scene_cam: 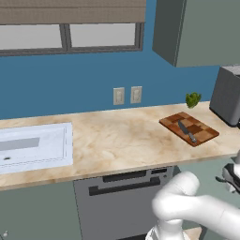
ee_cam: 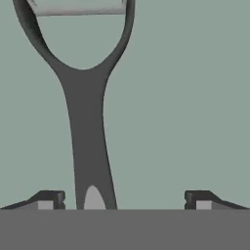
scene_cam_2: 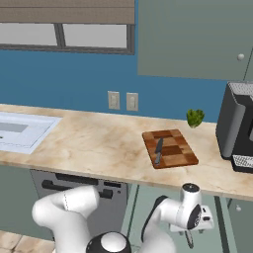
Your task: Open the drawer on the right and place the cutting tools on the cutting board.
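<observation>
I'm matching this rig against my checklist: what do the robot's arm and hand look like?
The arm is glossy white with rounded, tube-like links and dark grey to black bands at the joints; one joint cap is a dark disc. A small round grey cap tops the wrist link. The hand ends in two small dark grey fingers with lighter grey pads. No cables are visible.

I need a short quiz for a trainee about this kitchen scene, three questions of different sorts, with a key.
1. True or false: the knife lies on the cutting board.
2. Multiple choice: what stands at the right end of the counter, past the board? A) a dark appliance B) a sink C) a stove
3. Fill in: in the hand view, a slim dark tool with a loop-shaped head lies between the fingertips of the gripper, whose fingers are ____.

Key: 1 true; 2 A, the dark appliance; 3 open.
</observation>
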Robot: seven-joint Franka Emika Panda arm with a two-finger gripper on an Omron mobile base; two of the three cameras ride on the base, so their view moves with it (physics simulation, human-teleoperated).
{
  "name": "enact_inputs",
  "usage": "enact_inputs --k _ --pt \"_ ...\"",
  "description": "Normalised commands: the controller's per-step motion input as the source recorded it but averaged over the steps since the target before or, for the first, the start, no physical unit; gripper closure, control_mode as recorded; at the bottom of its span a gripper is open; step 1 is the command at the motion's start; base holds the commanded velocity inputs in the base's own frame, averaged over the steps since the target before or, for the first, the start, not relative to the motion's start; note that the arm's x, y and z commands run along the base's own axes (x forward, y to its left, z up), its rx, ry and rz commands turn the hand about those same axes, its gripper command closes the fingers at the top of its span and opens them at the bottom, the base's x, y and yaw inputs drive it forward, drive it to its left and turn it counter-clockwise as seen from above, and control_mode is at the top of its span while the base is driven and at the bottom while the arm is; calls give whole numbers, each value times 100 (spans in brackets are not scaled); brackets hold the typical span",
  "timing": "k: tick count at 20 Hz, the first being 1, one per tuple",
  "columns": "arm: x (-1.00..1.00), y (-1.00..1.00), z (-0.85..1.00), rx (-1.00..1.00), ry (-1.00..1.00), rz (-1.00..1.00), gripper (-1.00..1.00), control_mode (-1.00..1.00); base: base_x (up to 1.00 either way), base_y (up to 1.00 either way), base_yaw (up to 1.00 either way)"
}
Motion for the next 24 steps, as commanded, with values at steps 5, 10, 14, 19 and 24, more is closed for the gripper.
enact_inputs --k 5,10,14,19,24 --pt "-33 0 -20 0 0 4 100 -100 0 0 0" --pt "-27 0 1 1 0 0 100 -100 0 0 0" --pt "-41 0 82 8 -3 0 100 -100 0 0 0" --pt "-50 0 100 7 2 0 100 -100 0 0 0" --pt "-38 10 100 2 8 0 100 -100 0 0 0"
